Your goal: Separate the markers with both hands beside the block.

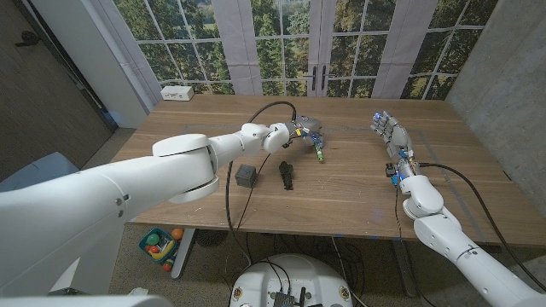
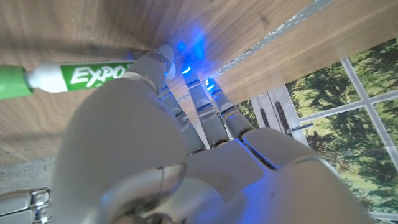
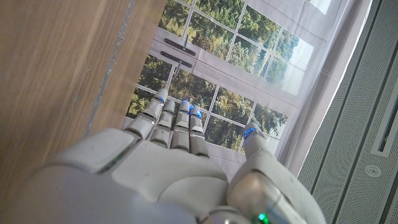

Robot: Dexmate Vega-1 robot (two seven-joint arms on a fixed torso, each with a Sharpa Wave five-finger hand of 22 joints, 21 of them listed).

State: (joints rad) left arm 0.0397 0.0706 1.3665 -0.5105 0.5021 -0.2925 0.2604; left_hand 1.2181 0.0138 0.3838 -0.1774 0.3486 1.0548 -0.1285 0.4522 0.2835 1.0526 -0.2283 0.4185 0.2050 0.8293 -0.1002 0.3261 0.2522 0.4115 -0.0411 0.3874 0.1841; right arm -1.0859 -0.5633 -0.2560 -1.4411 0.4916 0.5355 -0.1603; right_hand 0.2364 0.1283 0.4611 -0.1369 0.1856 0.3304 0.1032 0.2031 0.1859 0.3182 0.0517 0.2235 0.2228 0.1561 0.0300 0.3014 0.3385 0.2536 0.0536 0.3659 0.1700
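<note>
Left hand (image 1: 305,130) sits at frame centre in the head view, arm stretched across the bench (image 1: 358,183) from lower left. Its fingers (image 2: 202,102) reach down onto the wood at the green marker (image 1: 318,152). Left wrist view shows the white barrel with EXPO print and the green cap (image 2: 12,82) at upper left, barrel end running in behind a fingertip. Touching or very close; cannot tell if the hand actually grips it.

Green marker lies on the bench just below-right of the left hand in the head view, angled slightly. Black marker (image 1: 287,175) lies a little lower and left of it, apart from it, also angled. Dark block (image 1: 247,176) stands just left of the black marker, not touching.

Right hand (image 1: 388,132) is at right of centre in the head view, well apart from both markers, fingers extended and slightly spread, holding nothing. Right wrist view shows the same: fingers (image 3: 168,115) straight, thumb out to the side, windows behind.

White box (image 1: 177,93) sits at the bench's far left corner, upper left of the head view.
</note>
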